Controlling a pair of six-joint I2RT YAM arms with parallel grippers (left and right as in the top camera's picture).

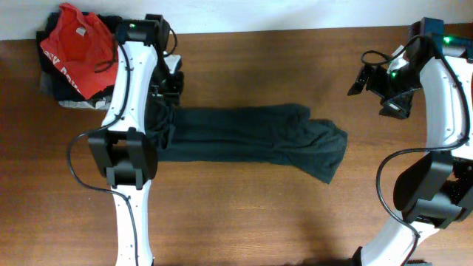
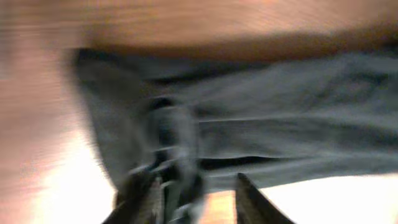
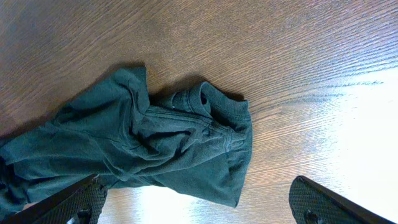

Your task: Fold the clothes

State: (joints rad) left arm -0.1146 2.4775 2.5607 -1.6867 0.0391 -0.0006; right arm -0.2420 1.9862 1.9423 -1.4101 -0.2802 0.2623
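Left gripper [image 1: 165,94] moves well above the left end of the clothes [image 1: 244,134], a long dark band stretched across the middle of the table [image 1: 295,214]. The right gripper [image 1: 372,77] hangs well apart at upper right. From the left wrist, blur hides the grip: the fingers [image 2: 247,199] stand partly apart with a ridge of cloth bunched beside them, so I cannot tell whether it is pinched. From the right wrist, wide-spread jaws frame the clothes' crumpled end at frame centre, though the gripper stays still, high above the table.

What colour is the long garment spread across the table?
Plain dark teal-green cloth garment; right wrist view shows it best.
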